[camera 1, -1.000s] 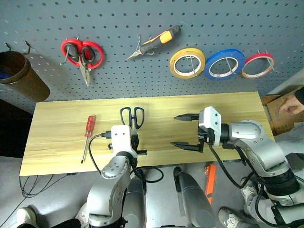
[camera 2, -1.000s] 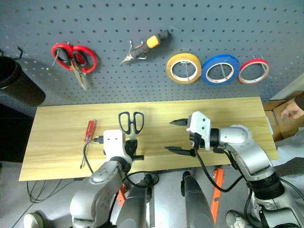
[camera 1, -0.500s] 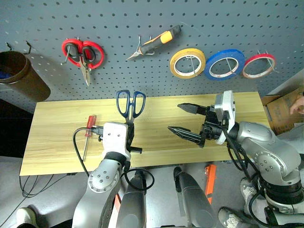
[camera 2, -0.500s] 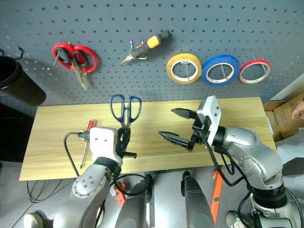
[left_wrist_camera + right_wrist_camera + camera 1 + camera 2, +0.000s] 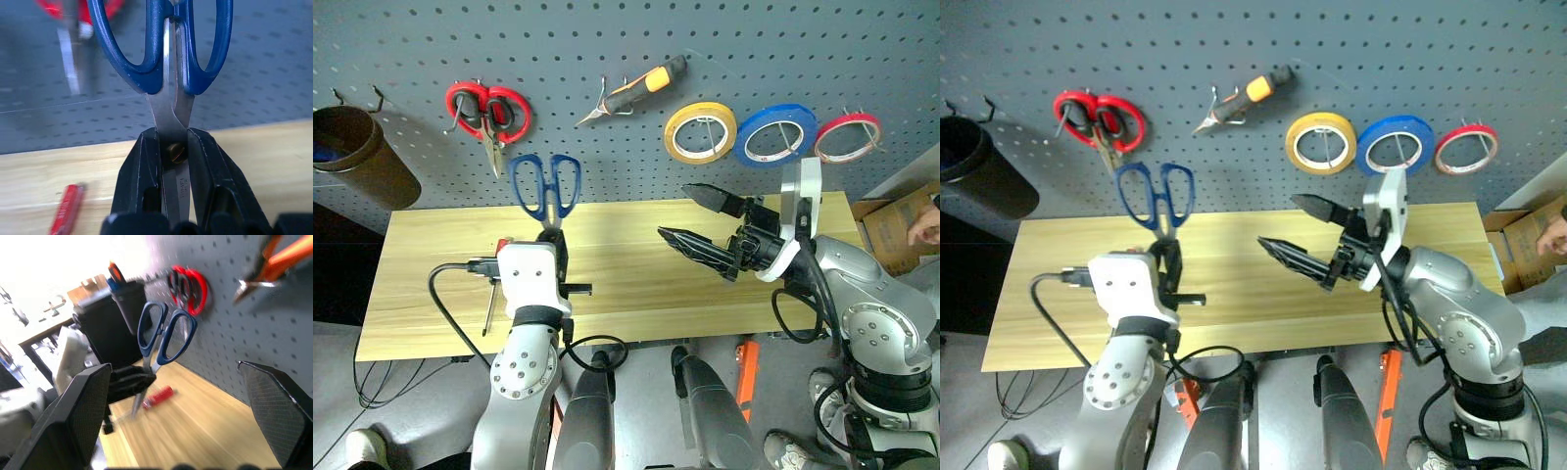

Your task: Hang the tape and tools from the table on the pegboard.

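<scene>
My left gripper (image 5: 552,243) is shut on the blades of the dark-blue-handled scissors (image 5: 544,186). It holds them handles up in front of the pegboard (image 5: 411,39), just right of the red-handled scissors. The jaws clamp at the pivot screw of the scissors (image 5: 161,49). My right gripper (image 5: 675,211) hangs open and empty over the table (image 5: 636,284), pointing left. The red-handled screwdriver (image 5: 66,210) lies on the table, partly hidden behind my left wrist. The red tape (image 5: 848,117) and the orange-and-black pliers (image 5: 631,88) hang on pegboard hooks.
Red-handled scissors (image 5: 489,127), a yellow roll (image 5: 700,106) and a blue roll (image 5: 776,106) hang on the pegboard. A brown cup (image 5: 357,157) hangs at its left end. A cardboard box and a person's hand (image 5: 925,227) are off the table's right end.
My left gripper has lifted the blue scissors off the table, up and to the left in front of the pegboard. The right gripper has risen and rolled, still open.
</scene>
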You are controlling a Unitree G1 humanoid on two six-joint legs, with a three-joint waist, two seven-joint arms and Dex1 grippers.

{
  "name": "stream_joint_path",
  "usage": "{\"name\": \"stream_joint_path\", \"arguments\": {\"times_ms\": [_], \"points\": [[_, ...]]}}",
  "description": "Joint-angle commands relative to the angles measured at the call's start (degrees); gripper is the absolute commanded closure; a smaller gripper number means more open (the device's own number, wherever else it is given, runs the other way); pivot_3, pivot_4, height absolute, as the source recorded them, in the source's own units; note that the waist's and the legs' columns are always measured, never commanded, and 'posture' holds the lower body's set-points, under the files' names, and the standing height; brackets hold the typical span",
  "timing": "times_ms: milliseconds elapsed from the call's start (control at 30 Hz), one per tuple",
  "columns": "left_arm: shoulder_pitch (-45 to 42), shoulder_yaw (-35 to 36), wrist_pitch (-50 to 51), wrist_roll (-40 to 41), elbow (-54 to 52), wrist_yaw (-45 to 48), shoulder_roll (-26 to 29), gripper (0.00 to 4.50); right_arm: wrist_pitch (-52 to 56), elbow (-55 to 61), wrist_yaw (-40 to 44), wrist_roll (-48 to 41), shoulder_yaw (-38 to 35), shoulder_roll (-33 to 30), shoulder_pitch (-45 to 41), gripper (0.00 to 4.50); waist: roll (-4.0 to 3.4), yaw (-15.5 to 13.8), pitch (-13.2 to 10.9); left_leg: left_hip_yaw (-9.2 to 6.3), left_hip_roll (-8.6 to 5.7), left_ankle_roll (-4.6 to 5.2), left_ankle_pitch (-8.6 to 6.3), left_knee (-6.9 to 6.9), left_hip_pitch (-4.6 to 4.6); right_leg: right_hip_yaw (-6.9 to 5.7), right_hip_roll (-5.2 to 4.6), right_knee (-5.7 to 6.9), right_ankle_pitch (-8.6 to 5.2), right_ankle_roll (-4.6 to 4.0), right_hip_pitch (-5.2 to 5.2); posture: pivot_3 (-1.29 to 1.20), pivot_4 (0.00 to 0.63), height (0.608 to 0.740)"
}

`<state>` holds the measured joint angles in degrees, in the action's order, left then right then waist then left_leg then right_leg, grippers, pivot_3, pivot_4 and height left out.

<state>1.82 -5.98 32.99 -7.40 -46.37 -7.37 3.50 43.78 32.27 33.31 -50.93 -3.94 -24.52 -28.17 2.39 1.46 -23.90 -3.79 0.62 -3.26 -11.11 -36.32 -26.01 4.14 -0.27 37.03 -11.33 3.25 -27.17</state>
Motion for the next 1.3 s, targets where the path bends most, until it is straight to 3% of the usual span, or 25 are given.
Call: {"name": "stream_joint_path", "arguments": {"times_ms": [33, 267, 933, 1300], "points": [[-0.50, -0.20, -2.38, -1.17, -1.57, -0.40, -0.89, 3.98, 0.30, 1.27, -1.17, -3.25, -1.80, -0.22, -0.76, 0.00, 0.01, 0.00, 0.16, 0.00, 0.00, 0.00, 0.00, -0.02, 0.00, 0.00, 0.00, -0.01, 0.01, 0.02, 0.02, 0.06, 0.339, 0.740], [-0.97, -0.52, -3.89, -1.73, -1.83, -0.28, -1.61, 3.98, -1.56, -0.92, -0.18, -1.68, -0.83, -0.53, -1.67, 0.00, 0.01, -0.07, 0.92, 0.01, 0.00, 0.00, 0.00, -0.25, -0.01, -0.01, -0.01, 0.06, 0.13, -0.03, 0.06, 0.07, 0.312, 0.740], [-5.43, 7.84, -6.35, -1.57, 2.36, -1.95, -3.42, 3.98, -9.01, -8.36, 4.96, 5.35, 3.17, 2.01, -5.21, 0.00, 0.00, -1.46, 5.05, -0.02, 0.06, 0.11, 0.07, -0.68, 0.27, -0.08, 0.08, -0.02, 0.51, 0.04, 0.56, 0.15, 0.234, 0.740], [-11.10, 11.26, -7.11, 2.65, 9.77, 1.11, -2.72, 3.98, -10.51, -9.89, 5.68, 8.22, 3.62, 2.49, -5.99, 0.00, 0.16, -2.38, 6.01, -0.01, 0.05, 0.13, 0.07, -0.66, 1.05, -0.08, 0.08, -0.15, 0.50, 0.05, 1.41, 0.14, 0.221, 0.740]]}}
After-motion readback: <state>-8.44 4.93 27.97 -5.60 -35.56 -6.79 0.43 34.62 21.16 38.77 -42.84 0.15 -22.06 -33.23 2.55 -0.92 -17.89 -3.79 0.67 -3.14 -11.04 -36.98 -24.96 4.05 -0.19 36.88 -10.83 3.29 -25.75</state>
